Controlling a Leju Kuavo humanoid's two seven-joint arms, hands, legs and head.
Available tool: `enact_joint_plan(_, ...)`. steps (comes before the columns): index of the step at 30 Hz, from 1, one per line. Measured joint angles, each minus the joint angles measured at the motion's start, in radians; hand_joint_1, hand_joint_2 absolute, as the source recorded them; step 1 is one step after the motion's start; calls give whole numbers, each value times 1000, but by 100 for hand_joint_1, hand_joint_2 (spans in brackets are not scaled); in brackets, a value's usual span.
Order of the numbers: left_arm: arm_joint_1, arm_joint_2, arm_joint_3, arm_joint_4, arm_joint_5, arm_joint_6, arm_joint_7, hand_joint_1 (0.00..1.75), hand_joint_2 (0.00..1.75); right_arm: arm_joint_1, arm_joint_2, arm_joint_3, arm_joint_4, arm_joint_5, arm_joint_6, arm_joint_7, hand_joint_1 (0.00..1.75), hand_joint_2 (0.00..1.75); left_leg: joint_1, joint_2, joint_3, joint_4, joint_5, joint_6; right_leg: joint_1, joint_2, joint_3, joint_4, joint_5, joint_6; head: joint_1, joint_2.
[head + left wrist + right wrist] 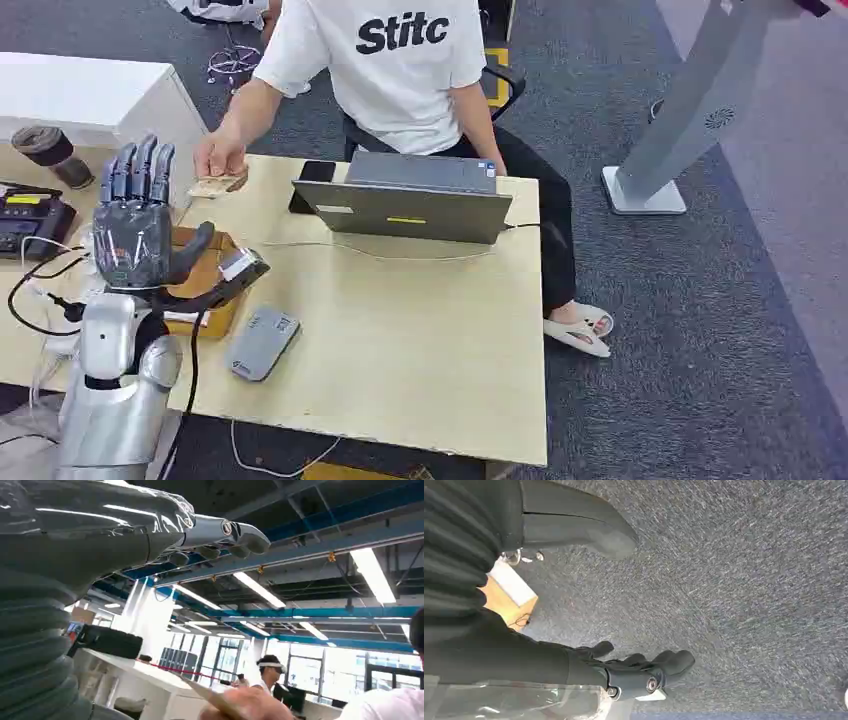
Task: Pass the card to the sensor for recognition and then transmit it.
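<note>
The robot's left hand (137, 222) stands raised over the table's (420, 340) left edge, palm forward, fingers spread and holding nothing. Just beyond it, at the far left corner, a person's hand (220, 155) holds the card (216, 186). The grey sensor (262, 342) lies near the front edge. The right hand (644, 672) hangs over carpet, fingers extended, empty.

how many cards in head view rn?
1 visible: the card in the person's hand at the table's far left edge, beyond the raised left hand. More may lie hidden in the cardboard box behind that hand.
</note>
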Motion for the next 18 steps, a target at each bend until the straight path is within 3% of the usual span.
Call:
enact_joint_plan(4,-6,-8,-33,1,0,5,26,0,175,1,-1,0,4,15,-1,16,0,175,0,0,0,0,0,0,0,0,0,0,0,0,0,0)
enact_joint_plan(7,-3,-8,-36,1,63,13,43,0,175,1,-1,0,6,16,-4,31,0,175,0,0,0,0,0,0,0,0,0,0,0,0,0,0)
enact_joint_plan(11,7,-3,-28,1,165,24,32,0,175,6,-1,0,6,32,-5,42,0,175,0,0,0,0,0,0,0,0,0,0,0,0,0,0)
enact_joint_plan(18,24,3,-7,1,186,34,10,0,175,12,-1,0,6,51,-4,37,0,175,0,0,-1,-1,0,0,0,0,0,0,0,0,0,0)
